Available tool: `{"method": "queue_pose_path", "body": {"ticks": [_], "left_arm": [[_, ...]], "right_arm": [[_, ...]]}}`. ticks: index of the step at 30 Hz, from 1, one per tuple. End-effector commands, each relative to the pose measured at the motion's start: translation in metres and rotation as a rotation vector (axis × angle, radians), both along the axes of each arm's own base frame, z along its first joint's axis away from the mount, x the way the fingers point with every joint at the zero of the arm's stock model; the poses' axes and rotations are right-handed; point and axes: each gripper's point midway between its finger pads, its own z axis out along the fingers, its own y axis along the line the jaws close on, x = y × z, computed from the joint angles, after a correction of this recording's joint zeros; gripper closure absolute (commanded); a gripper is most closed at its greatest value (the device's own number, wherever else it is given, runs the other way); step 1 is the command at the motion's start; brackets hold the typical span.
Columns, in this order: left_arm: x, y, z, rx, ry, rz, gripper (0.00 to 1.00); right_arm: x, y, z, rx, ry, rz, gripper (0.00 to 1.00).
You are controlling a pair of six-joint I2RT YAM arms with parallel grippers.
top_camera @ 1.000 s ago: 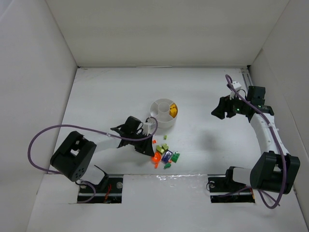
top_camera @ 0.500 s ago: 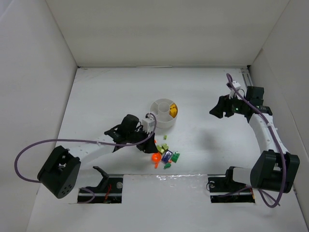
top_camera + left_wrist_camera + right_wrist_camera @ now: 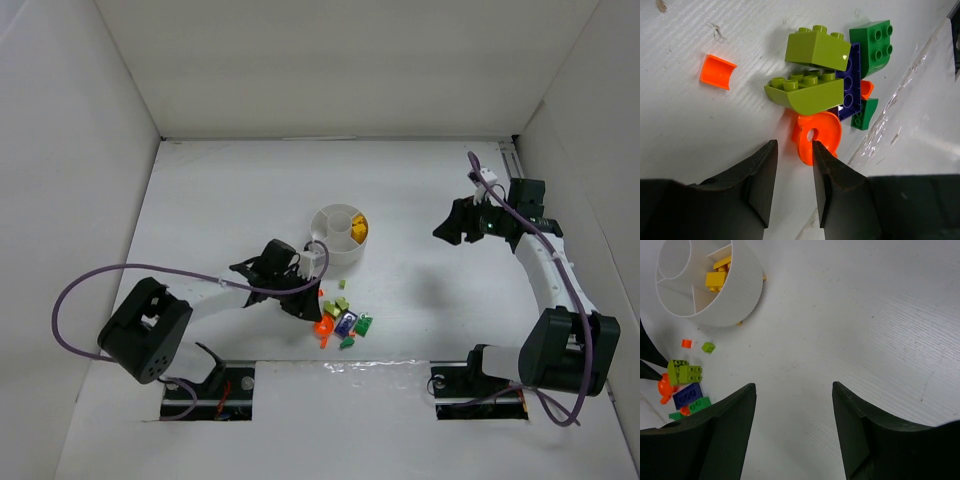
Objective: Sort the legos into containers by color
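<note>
The legos lie in a small pile (image 3: 342,318) on the table, near the front. In the left wrist view I see two lime bricks (image 3: 809,91), a blue plate (image 3: 853,80), a green brick (image 3: 871,40), an orange disc (image 3: 822,132) and a loose orange curved piece (image 3: 717,71). My left gripper (image 3: 794,145) is open, low at the pile's left edge (image 3: 303,305). Its right finger sits against the disc's edge, and the disc's near rim is between the jaws. The white divided dish (image 3: 330,250) holds yellow bricks (image 3: 717,275) in one wedge. My right gripper (image 3: 794,385) is open and empty, far right (image 3: 450,225).
White walls enclose the table on three sides. A crinkled clear film (image 3: 920,100) lies beside the pile along the front edge. Two tiny pieces, orange (image 3: 686,343) and lime (image 3: 708,347), lie between the dish (image 3: 742,300) and the pile. A purple cable loops off the left arm (image 3: 70,300).
The left arm's elbow swung out to the left and came back, while its gripper stayed at the pile's left edge. The right arm has barely moved.
</note>
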Motion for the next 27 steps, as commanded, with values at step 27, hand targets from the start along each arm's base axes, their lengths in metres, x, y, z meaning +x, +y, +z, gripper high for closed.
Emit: {"method": "queue_pose_path", "body": {"ticks": [27], "left_arm": [[-0.012,-0.019,0.001,0.011,0.008,-0.099,0.98]], "right_arm": [[0.013,-0.009,0.012,-0.042,-0.086,0.035,0.33]]}}
